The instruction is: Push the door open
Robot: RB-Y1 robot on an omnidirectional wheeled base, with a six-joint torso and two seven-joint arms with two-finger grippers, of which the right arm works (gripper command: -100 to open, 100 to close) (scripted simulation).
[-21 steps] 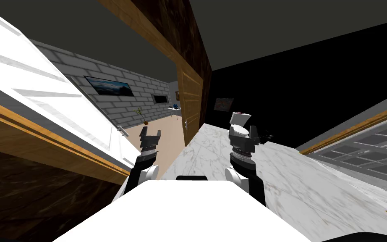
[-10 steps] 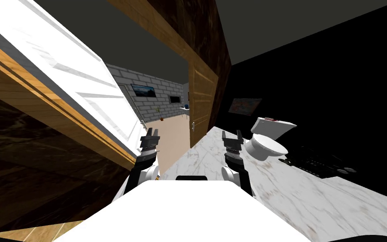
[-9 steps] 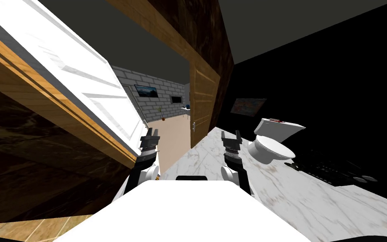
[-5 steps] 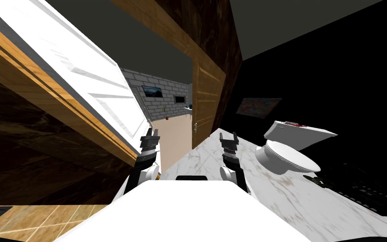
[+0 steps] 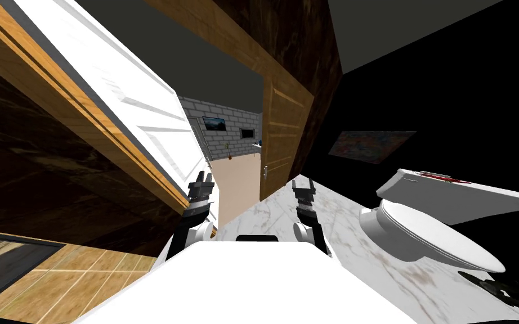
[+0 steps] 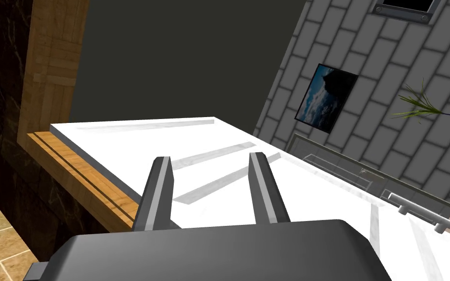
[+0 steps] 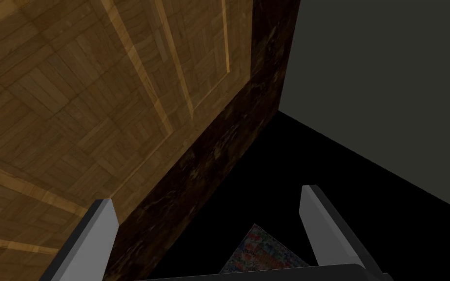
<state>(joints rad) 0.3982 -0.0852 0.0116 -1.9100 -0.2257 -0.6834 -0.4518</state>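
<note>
**Door Ajar, Steady Push Needed**

We face the white door (image 5: 146, 118), partly open on our left. Our left gripper (image 5: 204, 181), fingers slightly parted and empty, seems to touch its face. Our right gripper (image 5: 304, 183) hangs spread wide. We should press flat and steadily, near the handle (image 6: 424, 214).

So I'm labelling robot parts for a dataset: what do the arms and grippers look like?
Both arms are dark with a white rounded joint and a ribbed grey wrist. The left gripper and right gripper are dark boxes, each carrying two thin, light grey, blade-like fingers with darker sides. I see no cables or markings.
</note>
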